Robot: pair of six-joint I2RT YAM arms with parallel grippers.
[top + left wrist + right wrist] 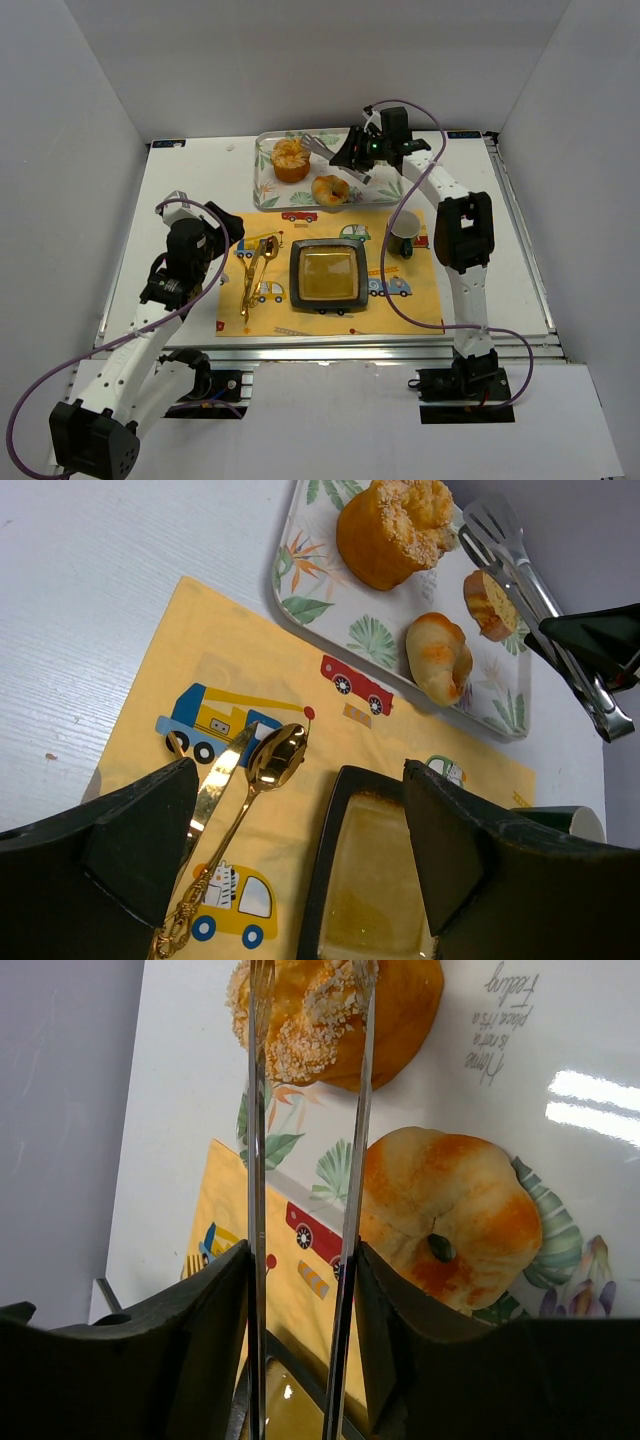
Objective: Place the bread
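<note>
Golden-brown, a round bun [330,189] lies at the near edge of a leaf-printed tray [268,192] at the far middle of the table. A bigger crumb-topped bread [291,160] sits just beyond it to the left. My right gripper [305,1360] is clenched on a pair of metal tongs [255,1160]. Its wrist camera shows the two blades running out over the crumb-topped bread, their tips cut off by the frame. The left wrist camera shows the tong tips, with a small bread slice [487,603] beside them. My left gripper [295,845] hangs released, jaws wide, above the yellow placemat [420,300], near a gold spoon [270,765] and knife [215,785]. A dark square plate [327,275] sits mid-mat and a cup [405,232] to its right.
</note>
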